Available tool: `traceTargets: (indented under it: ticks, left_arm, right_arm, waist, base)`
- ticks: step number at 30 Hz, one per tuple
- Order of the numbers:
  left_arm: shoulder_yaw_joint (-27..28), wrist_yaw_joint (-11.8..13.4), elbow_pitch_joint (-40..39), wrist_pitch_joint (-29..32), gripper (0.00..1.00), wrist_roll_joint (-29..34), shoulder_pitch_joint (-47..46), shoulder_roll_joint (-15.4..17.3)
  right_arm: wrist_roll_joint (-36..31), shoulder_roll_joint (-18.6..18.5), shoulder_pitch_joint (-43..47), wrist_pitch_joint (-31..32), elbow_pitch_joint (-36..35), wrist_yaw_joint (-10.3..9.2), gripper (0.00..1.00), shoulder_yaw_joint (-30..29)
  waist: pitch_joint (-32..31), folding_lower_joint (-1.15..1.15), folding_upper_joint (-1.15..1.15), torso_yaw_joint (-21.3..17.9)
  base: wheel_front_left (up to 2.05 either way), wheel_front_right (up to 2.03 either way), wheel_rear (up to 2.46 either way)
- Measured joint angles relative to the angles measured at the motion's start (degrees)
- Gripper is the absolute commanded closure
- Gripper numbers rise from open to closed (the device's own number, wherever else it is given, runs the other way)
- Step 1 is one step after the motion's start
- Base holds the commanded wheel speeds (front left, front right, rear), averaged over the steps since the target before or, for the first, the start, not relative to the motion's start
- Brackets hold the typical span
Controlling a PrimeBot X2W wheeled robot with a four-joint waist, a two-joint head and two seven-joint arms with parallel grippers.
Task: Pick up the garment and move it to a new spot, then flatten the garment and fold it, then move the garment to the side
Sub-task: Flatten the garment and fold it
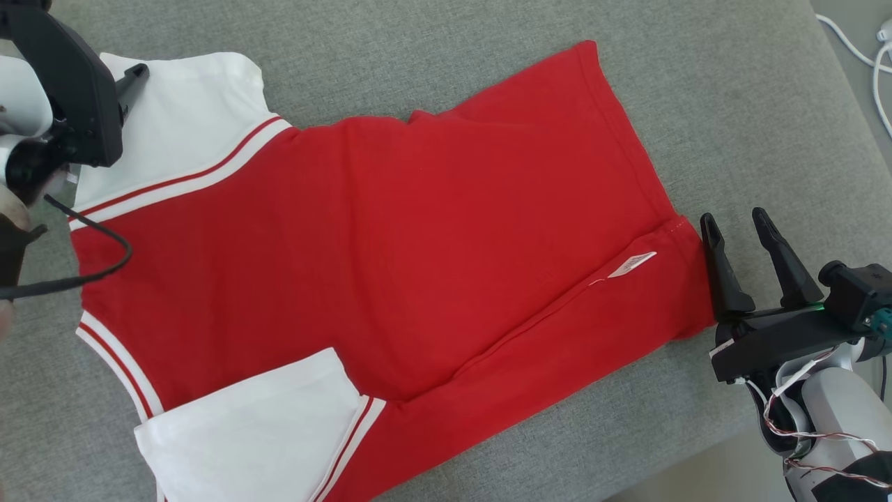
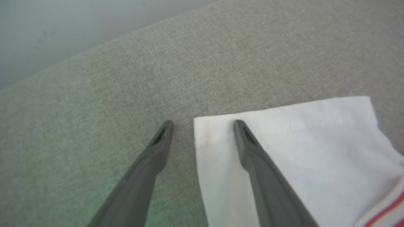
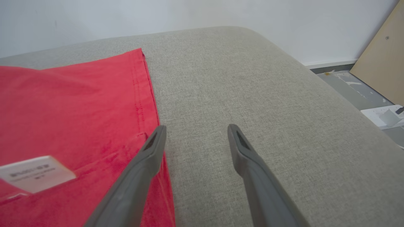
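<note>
Head view, garment: the garment (image 1: 390, 230), red with white sleeves, lies spread on the grey cushion (image 1: 732, 90), between the two claws.
Head view, left claw: the left claw (image 1: 131, 82) hangs over the upper white sleeve (image 1: 188, 118); one finger tip shows, pointing across the sleeve.
Head view, right claw: the right claw (image 1: 733, 217) has its fingers spread wide and holds nothing. It sits just beside the red hem corner.
Head view, label: a white label (image 1: 631, 265) lies on the red cloth, near the right claw, on its inner side.
Head view, lower sleeve: the other white sleeve (image 1: 258, 425) lies well apart from both claws.
Left wrist view, claw: the fingers (image 2: 252, 148) stand apart and empty; one is over the sleeve's hem, the other over bare cushion, with the sleeve's corner between them.
Right wrist view, claw: the fingers (image 3: 148, 154) stand apart and empty; one is over the red hem edge, the other over bare cushion. Whether it touches the cloth, I cannot tell.
Right wrist view, surroundings: a wooden board (image 3: 385, 56) leans beyond the cushion's far side.
</note>
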Motion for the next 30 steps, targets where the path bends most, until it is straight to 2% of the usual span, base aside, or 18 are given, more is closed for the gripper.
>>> traceTargets:
  ticks: [1,2,3,5,6,11,15,17,20,24,30]
  left_arm:
    - [-0.3,0.0,0.3,0.6,0.00,-0.2,-0.3,0.0]
    - [-0.5,-0.1,0.5,1.1,0.04,-0.4,-0.5,0.0]
    - [-0.8,-0.2,0.8,1.5,0.19,-0.5,-0.7,0.0]
    - [-1.4,-0.3,1.2,2.5,0.78,-0.9,-1.2,-0.1]
    - [-1.6,-0.3,1.4,3.2,1.00,-1.2,-1.2,-0.1]
    - [-2.5,-0.4,1.7,6.4,1.00,-3.1,-1.4,-0.3]
    - [-3.3,-0.4,0.9,7.3,1.00,-4.6,-1.0,0.0]
    - [-3.7,-0.4,0.5,7.4,1.00,-5.2,-0.9,0.4]
    - [-4.0,-0.4,-0.3,7.4,1.00,-5.7,-0.8,1.0]
    - [-4.7,-0.4,-1.7,7.3,1.00,-6.7,-0.8,1.3]
    - [-8.2,-0.4,-5.1,6.3,1.00,-6.3,-1.0,2.0]
  right_arm:
    - [0.0,0.0,0.0,0.0,0.1,-0.01,0.00,0.0]
    - [0.0,0.1,0.0,0.0,0.1,-0.01,0.00,-0.1]
    - [0.0,0.0,0.0,0.0,0.1,0.00,0.00,-0.1]
    - [0.0,0.0,0.0,0.0,0.1,0.00,0.00,-0.3]
    - [0.0,-0.1,-0.1,0.0,0.1,0.00,0.00,-0.4]
    - [-0.4,-1.6,-0.9,0.0,-0.2,0.00,0.00,0.1]
    - [1.3,-2.7,-4.9,0.0,1.0,0.00,0.00,4.1]
    - [3.8,-3.0,-7.9,2.6,2.8,0.00,0.00,7.5]
    - [7.0,-2.9,-15.1,10.2,6.2,-0.01,0.00,11.8]
    - [9.9,0.2,-24.6,17.5,11.8,-0.01,0.00,13.9]
    - [10.3,4.9,-34.7,24.0,23.0,-0.01,0.00,17.0]
  waist:
    - [0.0,0.00,0.00,-0.1]
    - [0.0,0.00,0.00,-0.2]
    - [0.0,0.00,0.00,-0.2]
    - [-0.1,0.00,0.00,-0.2]
    - [-0.2,0.00,0.00,-0.1]
    - [-0.9,0.00,0.00,0.1]
    - [-1.8,0.00,0.00,0.3]
    - [-2.2,0.00,0.00,0.2]
    - [-2.6,0.00,0.00,0.0]
    - [-2.4,0.00,0.00,-0.3]
    - [-1.6,0.00,0.00,0.6]
  base:
    - [0.00,0.00,0.00]
    - [0.00,0.00,0.00]
    - [0.00,0.00,0.00]
    - [0.00,0.00,0.00]
    - [0.00,0.00,0.00]
    - [0.00,0.00,0.00]
    - [0.00,0.00,0.00]
    - [0.00,0.00,0.00]
    - [0.00,0.00,0.00]
    - [0.00,0.00,0.00]
    - [0.00,0.00,0.00]
